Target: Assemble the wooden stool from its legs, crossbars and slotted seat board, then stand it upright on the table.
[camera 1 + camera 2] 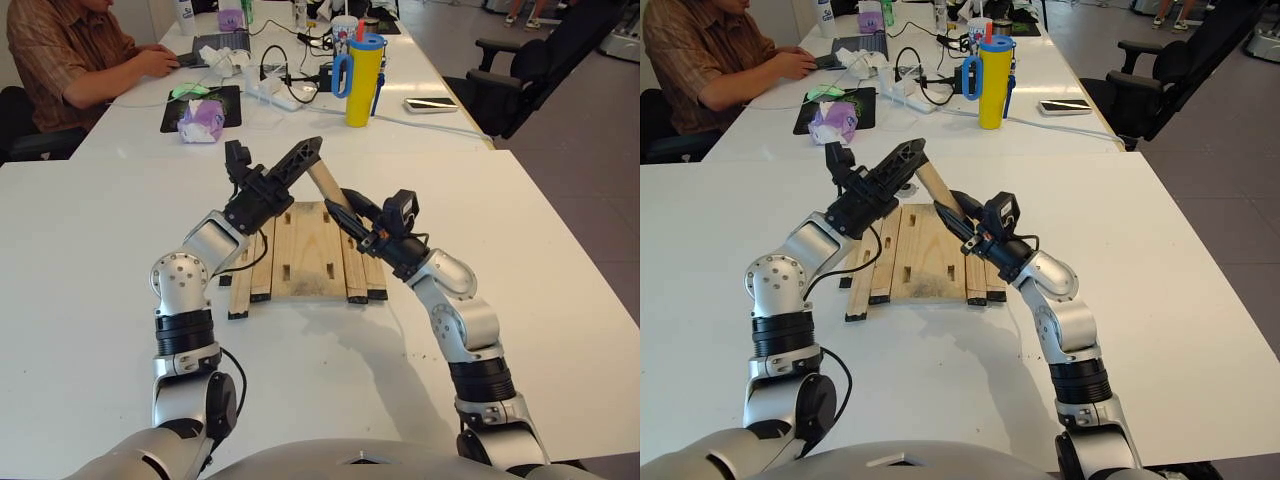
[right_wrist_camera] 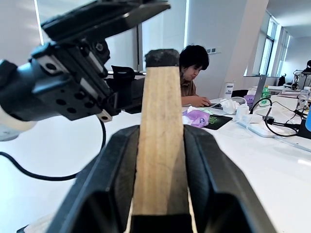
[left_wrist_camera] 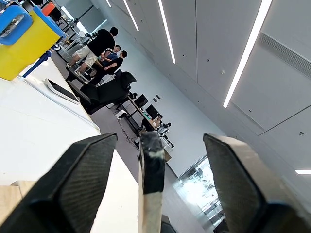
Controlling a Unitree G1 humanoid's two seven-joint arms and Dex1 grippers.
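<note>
White table (image 1: 90,260), with the slotted seat board (image 1: 312,252) lying flat on it; we take the board as our reference. Wooden bars with dark ends lie flat along both of its long sides: one group (image 1: 245,278) against the robot's-left edge, another (image 1: 363,278) against the right edge. We cannot tell legs from crossbars among them. A black cable (image 1: 255,262) from the left arm loops over the left group. Well beyond the board stands a yellow bottle (image 1: 364,82) with a blue lid and handle, and a phone (image 1: 431,105) lies to its right. Farther left of those sit a crumpled purple wrapper (image 1: 201,120) on a black mat (image 1: 222,108), a tangle of cables (image 1: 285,75) and a laptop (image 1: 222,42). A dark office chair (image 1: 520,70) stands off the table's far right corner. Above the board's far edge the two arms meet. The right gripper (image 1: 347,212) is clamped on a wooden leg (image 1: 325,185), fingers (image 2: 116,170) pressed flat against both its faces, and the leg tilts up and away from the board, with its black-capped end uppermost. The left gripper (image 1: 308,150) sits at that capped end with its jaws spread wide. In the left wrist view its fingers (image 3: 82,184) stand on either side of the cap (image 3: 151,162) with a clear gap on each side, so it touches nothing. Nothing stands between the grippers and the board beneath them.
</note>
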